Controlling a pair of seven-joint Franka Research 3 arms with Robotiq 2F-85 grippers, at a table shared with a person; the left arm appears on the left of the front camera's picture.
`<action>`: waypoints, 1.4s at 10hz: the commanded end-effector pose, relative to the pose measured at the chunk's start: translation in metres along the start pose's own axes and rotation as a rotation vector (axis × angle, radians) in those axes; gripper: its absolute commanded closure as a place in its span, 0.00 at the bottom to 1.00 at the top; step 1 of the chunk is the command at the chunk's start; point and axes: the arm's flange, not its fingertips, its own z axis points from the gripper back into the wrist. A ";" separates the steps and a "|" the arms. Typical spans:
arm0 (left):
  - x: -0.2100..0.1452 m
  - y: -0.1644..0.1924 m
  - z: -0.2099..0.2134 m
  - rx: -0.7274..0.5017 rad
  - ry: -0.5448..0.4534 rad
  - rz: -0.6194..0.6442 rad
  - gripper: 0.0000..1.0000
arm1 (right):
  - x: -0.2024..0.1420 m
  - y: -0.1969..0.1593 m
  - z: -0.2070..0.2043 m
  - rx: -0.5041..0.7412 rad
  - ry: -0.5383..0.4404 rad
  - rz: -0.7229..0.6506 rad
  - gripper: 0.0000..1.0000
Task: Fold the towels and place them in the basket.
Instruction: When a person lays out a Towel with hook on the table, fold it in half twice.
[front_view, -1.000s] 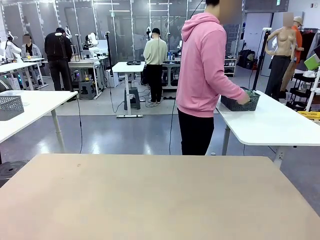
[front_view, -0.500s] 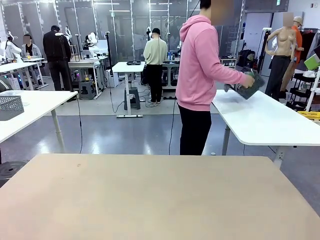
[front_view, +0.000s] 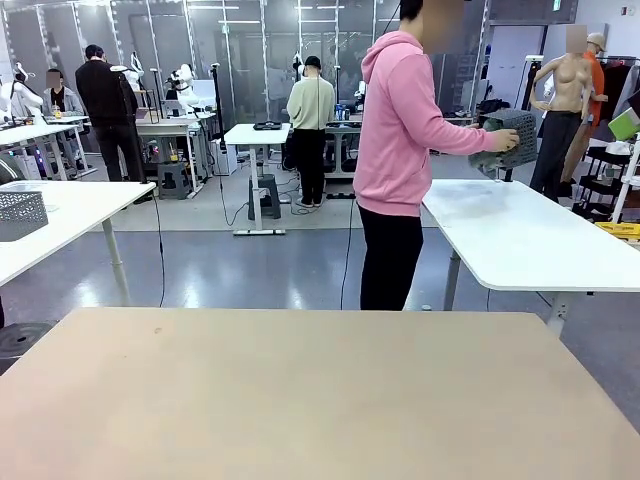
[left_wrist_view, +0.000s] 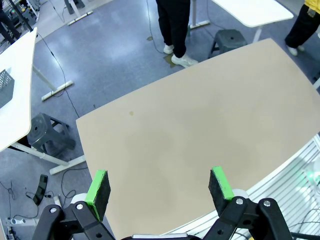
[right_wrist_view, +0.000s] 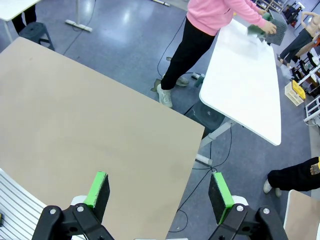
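A person in a pink hoodie (front_view: 405, 120) stands beyond the tan table (front_view: 300, 400), turned toward a white side table (front_view: 530, 240). Both of the person's hands hold the dark mesh basket (front_view: 512, 135) tilted in the air above that table. In the right wrist view a bit of green towel (right_wrist_view: 256, 29) shows at the basket (right_wrist_view: 277, 27). My left gripper (left_wrist_view: 160, 175) hangs open above the bare tan table (left_wrist_view: 190, 125). My right gripper (right_wrist_view: 157, 177) is open too, over the table's right part (right_wrist_view: 65, 110), with nothing between its fingers.
A paler grey mesh basket (front_view: 20, 213) stands on another white table at the left. A dark stool (left_wrist_view: 50, 135) sits on the floor beside the tan table. Other people stand at benches far behind.
The person lifted the dark basket off the white side table and tipped it up in the air. Neither gripper moved.
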 end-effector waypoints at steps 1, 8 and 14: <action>0.002 -0.001 0.000 -0.004 -0.001 -0.003 0.00 | 0.001 0.001 -0.001 -0.002 0.002 0.001 0.00; 0.002 -0.001 0.000 -0.004 -0.001 -0.003 0.00 | 0.001 0.001 -0.001 -0.002 0.002 0.001 0.00; 0.002 -0.001 0.000 -0.004 -0.001 -0.003 0.00 | 0.001 0.001 -0.001 -0.002 0.002 0.001 0.00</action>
